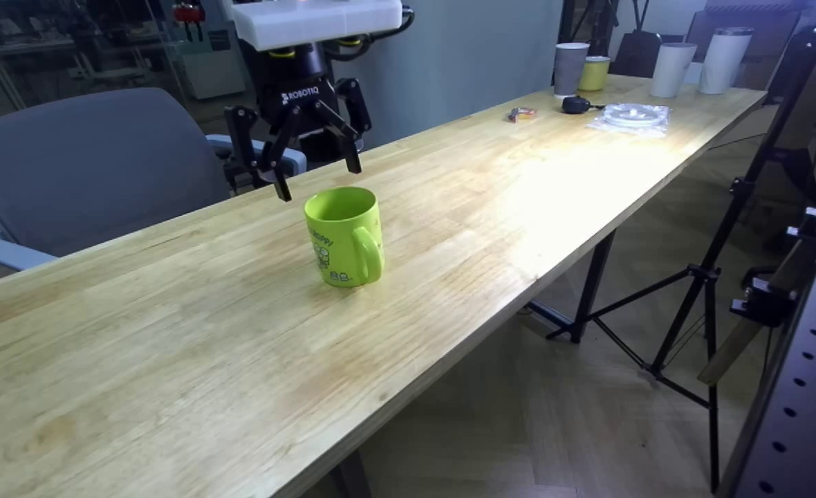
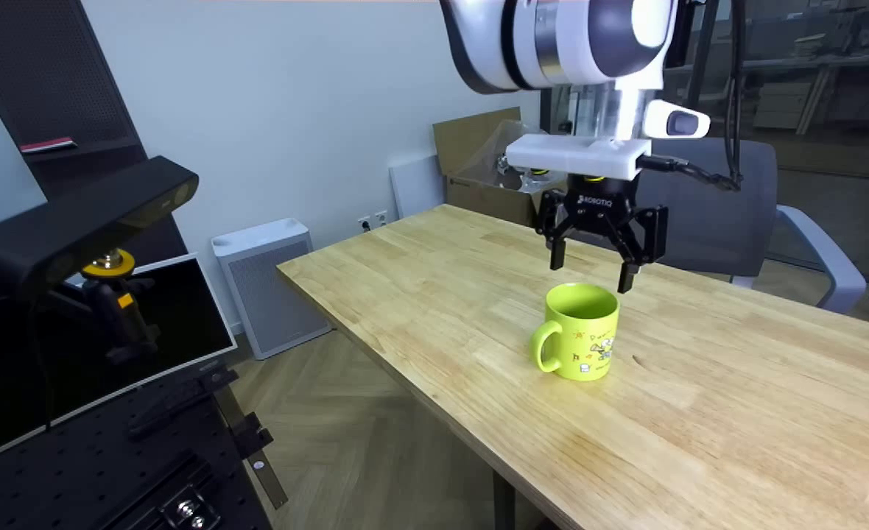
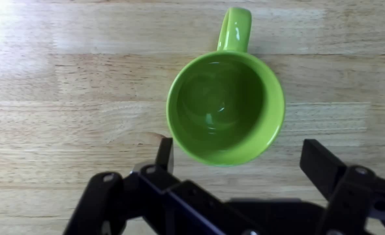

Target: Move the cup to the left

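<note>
The cup [image 1: 335,242] is lime-green with a handle and small printed drawings, standing upright on the wooden table. In another exterior view the same cup [image 2: 580,342] has its handle toward the table's near edge. My gripper [image 1: 319,184] hangs above it in both exterior views, slightly toward the chair side, with its fingers spread and pointing down. From the wrist view I look into the hollow cup [image 3: 223,111], handle at the top. There the gripper [image 3: 238,143] is open, its fingertips to either side of the rim's lower part, and nothing is held.
At the table's far end stand a grey tumbler [image 1: 570,69], a yellowish cup [image 1: 594,73] and white tumblers [image 1: 672,69]. A plastic-wrapped disc [image 1: 633,116] and a black object [image 1: 575,104] lie near them. An office chair [image 1: 97,173] and a cardboard box [image 2: 486,199] border the table.
</note>
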Controlling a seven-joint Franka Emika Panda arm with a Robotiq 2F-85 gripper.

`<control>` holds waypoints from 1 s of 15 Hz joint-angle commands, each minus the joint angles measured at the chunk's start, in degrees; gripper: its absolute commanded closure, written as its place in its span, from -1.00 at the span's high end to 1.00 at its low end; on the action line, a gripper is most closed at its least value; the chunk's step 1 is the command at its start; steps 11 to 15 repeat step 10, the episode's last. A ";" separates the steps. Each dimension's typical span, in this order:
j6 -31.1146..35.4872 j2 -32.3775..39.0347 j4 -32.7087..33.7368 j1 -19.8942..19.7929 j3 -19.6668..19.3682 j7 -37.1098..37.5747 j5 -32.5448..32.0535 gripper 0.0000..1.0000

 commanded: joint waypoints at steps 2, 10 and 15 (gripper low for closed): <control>-3.27 -3.98 0.69 -0.16 -0.51 1.84 -0.75 1.00; -3.63 -4.14 0.66 -1.24 0.16 0.00 -0.50 1.00; -3.63 -4.14 0.66 -1.24 0.16 0.00 -0.50 1.00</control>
